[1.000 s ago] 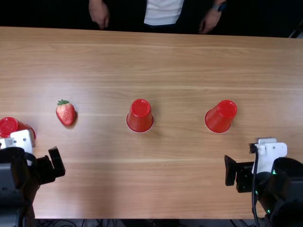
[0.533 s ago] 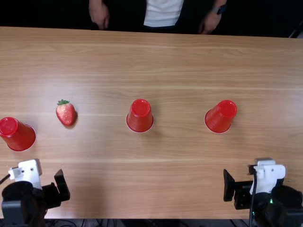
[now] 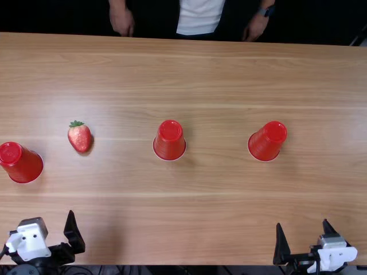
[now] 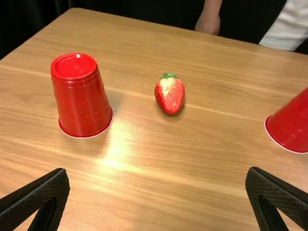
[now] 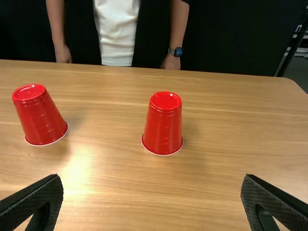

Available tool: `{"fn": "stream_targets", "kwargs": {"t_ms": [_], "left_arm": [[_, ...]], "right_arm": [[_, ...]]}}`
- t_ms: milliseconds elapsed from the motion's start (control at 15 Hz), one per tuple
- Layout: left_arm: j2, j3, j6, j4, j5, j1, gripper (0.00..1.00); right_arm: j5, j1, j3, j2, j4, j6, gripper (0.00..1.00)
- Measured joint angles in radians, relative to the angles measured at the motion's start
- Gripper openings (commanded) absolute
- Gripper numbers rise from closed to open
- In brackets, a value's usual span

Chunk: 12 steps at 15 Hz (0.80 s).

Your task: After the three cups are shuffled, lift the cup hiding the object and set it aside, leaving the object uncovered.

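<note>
Where the left wrist view looks across the surface (image 4: 144, 149), the left claw (image 4: 155, 172) has its two fingers spread wide with nothing between them. Beyond them the left cup (image 4: 82, 96) stands upside down, rim on the wood. The strawberry (image 4: 170, 94) lies uncovered near that cup but apart from it, green cap pointing away from the claw. Part of the middle cup (image 4: 291, 126) shows on the strawberry's other side.

In the right wrist view, the right claw (image 5: 151, 177) is likewise spread and holds nothing. The middle cup (image 5: 39, 115) and the right cup (image 5: 163, 124) stand inverted ahead of it, well apart from each other.

The top view gives the whole layout: the strawberry (image 3: 79, 137), middle cup (image 3: 170, 141) and right cup (image 3: 266, 141) lie in one row across the surface. The left cup (image 3: 20, 162) stands nearer the near edge, by the view's left border. Both claws sit at the near edge, well apart from every cup
</note>
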Motion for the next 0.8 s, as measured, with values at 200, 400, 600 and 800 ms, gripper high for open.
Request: {"fn": "stream_targets", "kwargs": {"t_ms": [200, 400, 600, 800], "left_arm": [[-0.001, -0.026, 0.001, 0.016, 0.0, 0.0, 1.0], [-0.001, -0.16, 0.032, 0.344, 0.0, 0.0, 1.0], [-0.001, -0.33, 0.113, 0.592, 0.014, 0.0, 1.0], [-0.001, -0.439, 0.159, 0.702, 0.074, 0.0, 1.0]], "right_arm": [[0.011, -0.002, -0.028, 0.0, 0.015, -0.001, 1.0], [0.022, -0.002, -0.119, 0.0, 0.129, -0.005, 1.0], [0.025, -0.002, -0.307, 0.0, 0.567, -0.008, 1.0], [0.024, -0.002, -0.48, 0.001, 0.991, -0.008, 1.0]]}}
